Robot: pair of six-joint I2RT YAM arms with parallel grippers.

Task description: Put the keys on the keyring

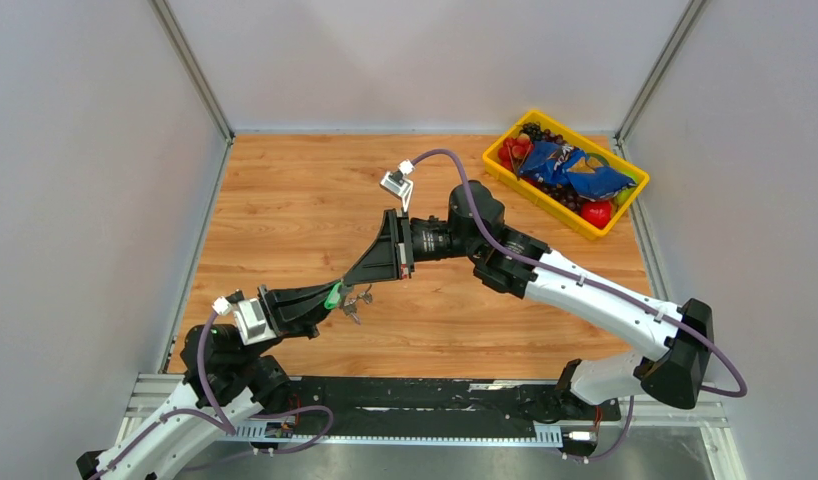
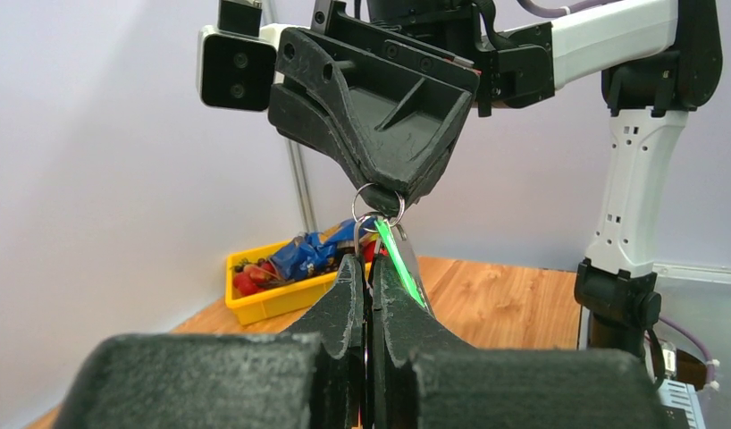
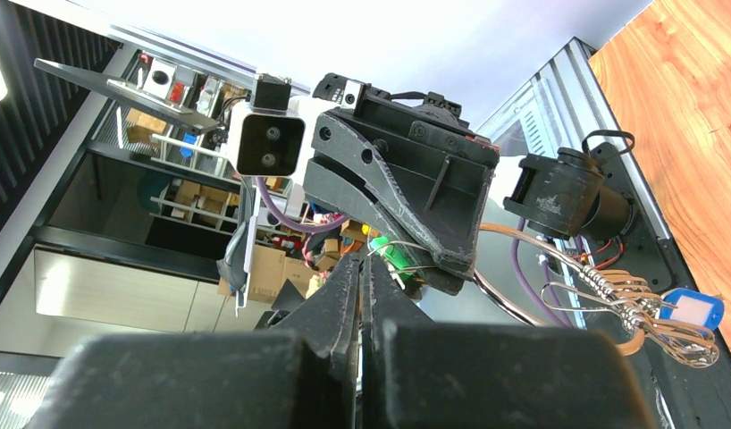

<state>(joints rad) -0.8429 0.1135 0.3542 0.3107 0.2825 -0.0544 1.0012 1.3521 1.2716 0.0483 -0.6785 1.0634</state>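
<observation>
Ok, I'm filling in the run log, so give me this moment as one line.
left gripper: shut on green-tagged key | right gripper: shut on keyring | tips meeting above table

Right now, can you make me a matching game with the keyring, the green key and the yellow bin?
Things:
1. keyring
2. green-tagged key
3. yellow bin

Places:
A. far right corner of the table
B. pinched in the right gripper
C. gripped by the left gripper

Pairs: 1-B, 2-C, 3-A
</observation>
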